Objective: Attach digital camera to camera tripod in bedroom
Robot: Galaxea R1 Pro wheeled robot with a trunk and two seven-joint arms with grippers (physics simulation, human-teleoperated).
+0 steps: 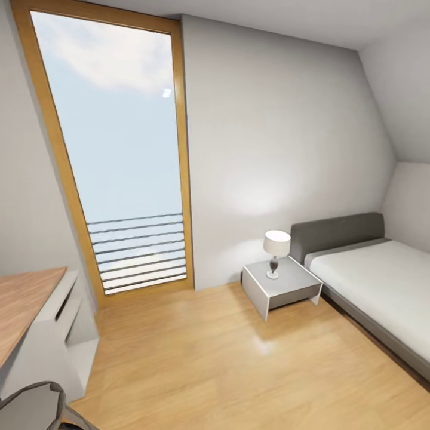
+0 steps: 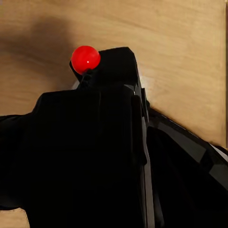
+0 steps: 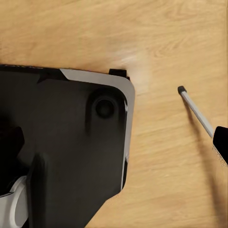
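Bedroom with bed; left hand clenched around digital camera; right hand's state unclear.

The camera fills the middle of the left wrist frame and runs off its lower edge, hiding the left end effector's fingers, so their state cannot be told. At the right edge of the right wrist frame, a tripod leg is cut off. In the head view, the bed and counter are cropped.
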